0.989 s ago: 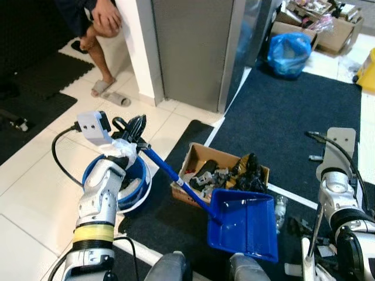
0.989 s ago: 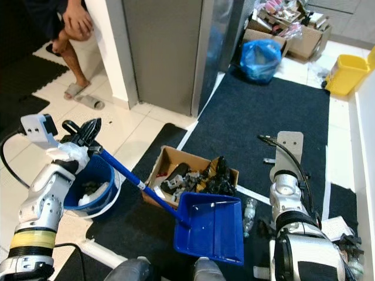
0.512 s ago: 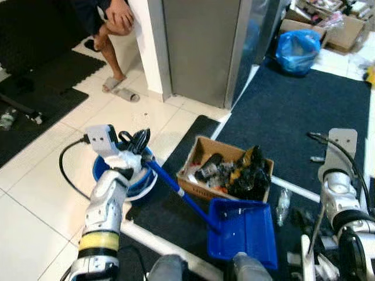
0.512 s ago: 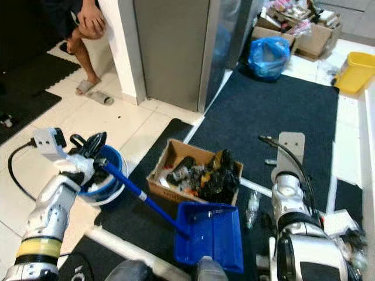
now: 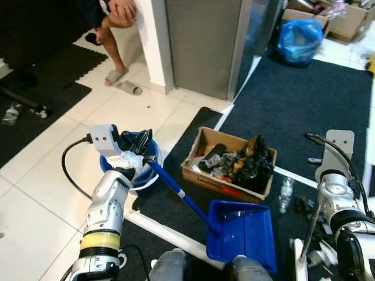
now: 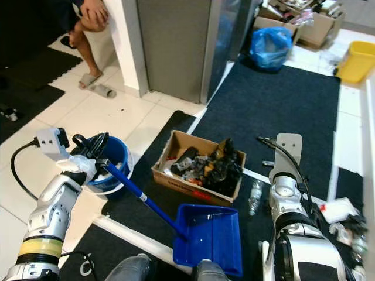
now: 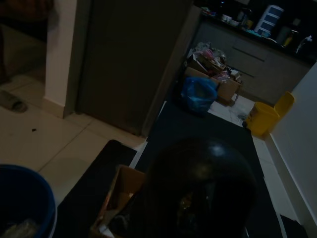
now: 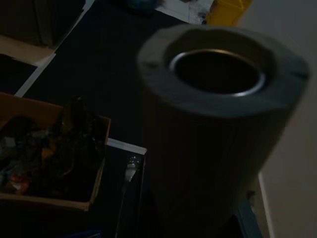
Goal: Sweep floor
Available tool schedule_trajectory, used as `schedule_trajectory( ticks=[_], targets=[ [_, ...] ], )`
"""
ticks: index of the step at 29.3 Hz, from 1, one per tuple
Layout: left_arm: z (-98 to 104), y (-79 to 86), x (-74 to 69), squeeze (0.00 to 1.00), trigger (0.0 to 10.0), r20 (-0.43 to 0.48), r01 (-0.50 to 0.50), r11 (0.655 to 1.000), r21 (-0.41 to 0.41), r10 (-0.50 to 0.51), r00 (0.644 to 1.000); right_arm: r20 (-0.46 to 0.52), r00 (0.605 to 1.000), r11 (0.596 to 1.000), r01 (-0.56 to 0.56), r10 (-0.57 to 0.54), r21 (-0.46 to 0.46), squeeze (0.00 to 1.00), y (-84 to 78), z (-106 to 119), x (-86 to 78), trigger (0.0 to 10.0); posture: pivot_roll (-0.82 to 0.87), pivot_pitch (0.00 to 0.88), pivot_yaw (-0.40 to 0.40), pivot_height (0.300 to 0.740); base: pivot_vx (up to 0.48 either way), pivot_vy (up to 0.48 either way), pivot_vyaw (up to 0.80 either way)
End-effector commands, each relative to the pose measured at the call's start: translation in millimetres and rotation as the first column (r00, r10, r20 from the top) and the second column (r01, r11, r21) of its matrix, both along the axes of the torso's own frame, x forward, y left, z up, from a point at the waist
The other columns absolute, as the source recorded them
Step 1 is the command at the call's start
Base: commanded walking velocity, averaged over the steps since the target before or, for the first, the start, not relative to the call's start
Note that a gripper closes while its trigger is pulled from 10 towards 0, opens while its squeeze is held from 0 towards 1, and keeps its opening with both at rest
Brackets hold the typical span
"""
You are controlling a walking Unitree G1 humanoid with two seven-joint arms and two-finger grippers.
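Left claw [image 5: 140,149]: clamped on the dustpan [image 5: 241,236] handle's far-left end, above the blue bucket [image 6: 115,153]. Handle slopes near-right; pan on dark mat, near the cardboard box [image 5: 229,164]. Right claw: state indeterminable.

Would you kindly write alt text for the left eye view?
The robot's left gripper holds a blue dustpan by its long handle over a dark mat, beside a cardboard box of clutter and a blue bucket.
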State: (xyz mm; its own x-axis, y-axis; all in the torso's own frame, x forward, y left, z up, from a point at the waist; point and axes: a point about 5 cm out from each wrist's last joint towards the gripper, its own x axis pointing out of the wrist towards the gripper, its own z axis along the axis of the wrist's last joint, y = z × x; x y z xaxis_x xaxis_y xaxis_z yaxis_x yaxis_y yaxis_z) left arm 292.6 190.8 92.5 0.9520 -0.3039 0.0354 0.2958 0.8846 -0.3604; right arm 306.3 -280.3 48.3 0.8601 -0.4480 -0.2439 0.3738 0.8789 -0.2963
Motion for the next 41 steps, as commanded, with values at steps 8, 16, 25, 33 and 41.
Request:
schedule_trajectory(
  ticks=[8, 16, 25, 33, 41],
  targets=[
    [-13.7, -7.6, -5.5, 0.0, 10.0, -0.057, 0.036, 0.999, -0.026, -0.038, 0.998, -0.011, 1.0, 1.0, 0.003, -0.003, -0.017, 0.0, -2.8, -1.3, -2.6, 10.0, 0.16, 0.039, -0.021, 0.74, -0.226, 0.0, 0.0],
    [-20.5, -7.5, -7.0, 0.0, 10.0, -0.079, 0.037, 0.999, -0.023, -0.039, 0.996, -0.014, 1.0, 1.0, -0.007, 0.007, -0.018, 0.0, -0.5, -1.8, -1.8, 10.0, 0.16, 0.036, -0.023, 0.74, -0.156, 0.0, 0.0],
    [-28.2, -7.7, -8.7, 0.0, 10.0, -0.103, 0.044, 0.999, -0.018, -0.045, 0.994, -0.014, 1.0, 1.0, -0.025, 0.025, -0.013, 0.0, 4.6, -1.9, 0.5, 10.0, 0.16, 0.024, -0.022, 0.74, -0.14, 0.0, 0.0],
    [-31.9, -9.9, -10.6, 0.0, 10.0, -0.111, 0.053, 0.998, -0.018, -0.054, 0.992, -0.015, 0.999, 1.0, -0.029, 0.029, -0.004, 0.0, 8.0, -4.9, -0.7, 10.0, 0.16, 0.035, -0.019, 0.74, -0.169, 0.0, 0.0],
    [-33.4, -11.2, -10.3, 0.0, 10.0, -0.114, 0.055, 0.998, -0.02, -0.056, 0.992, -0.017, 0.999, 1.0, -0.029, 0.029, 0.0, 0.0, 8.3, -5.6, -1.2, 10.0, 0.16, 0.038, -0.018, 0.74, -0.213, 0.0, 0.0]
  ],
)
